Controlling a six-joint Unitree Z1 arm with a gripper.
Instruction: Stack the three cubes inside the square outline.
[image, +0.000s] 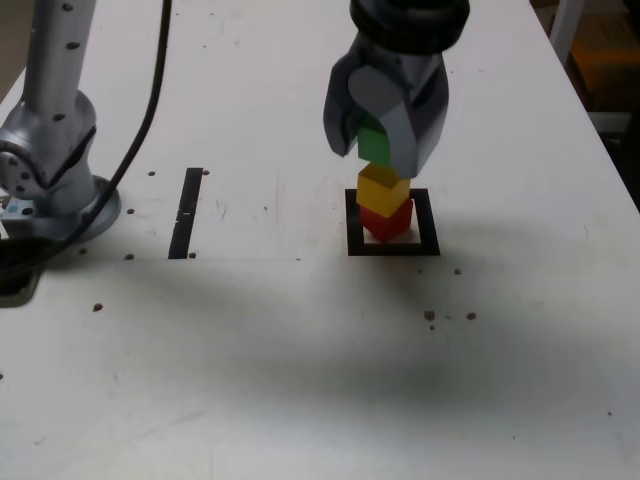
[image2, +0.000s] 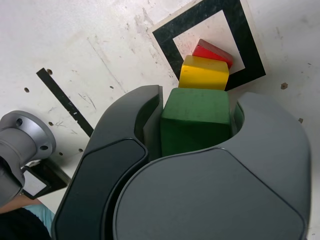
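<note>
White tabletop (image: 300, 380) fills nearly the whole exterior view, scuffed and dotted with small dark specks, with bare room on every side of the claw (image: 383, 140); its far edge on the exterior view's right falls away to a dim floor. The claw hangs above the square outline (image: 392, 222) and is clenched on the green cube (image: 374, 143), one dark jaw on each side of it. Directly beneath sits the yellow cube (image: 383, 186) on top of the red cube (image: 388, 220), both within the black frame, the red one turned a little against the frame's edges. Whether green touches yellow cannot be told; from outside the gap looks very slight.

Well off to the exterior view's left of the claw lies a straight black tape strip (image: 186, 212), and beyond it the arm's grey base (image: 55, 150) with a black cable (image: 150, 100) trailing across.

The wrist view shows the green block's top face and how deep it sits between the jaws (the outside camera sees only a sliver), plus the yellow block offset from the red below it.
</note>
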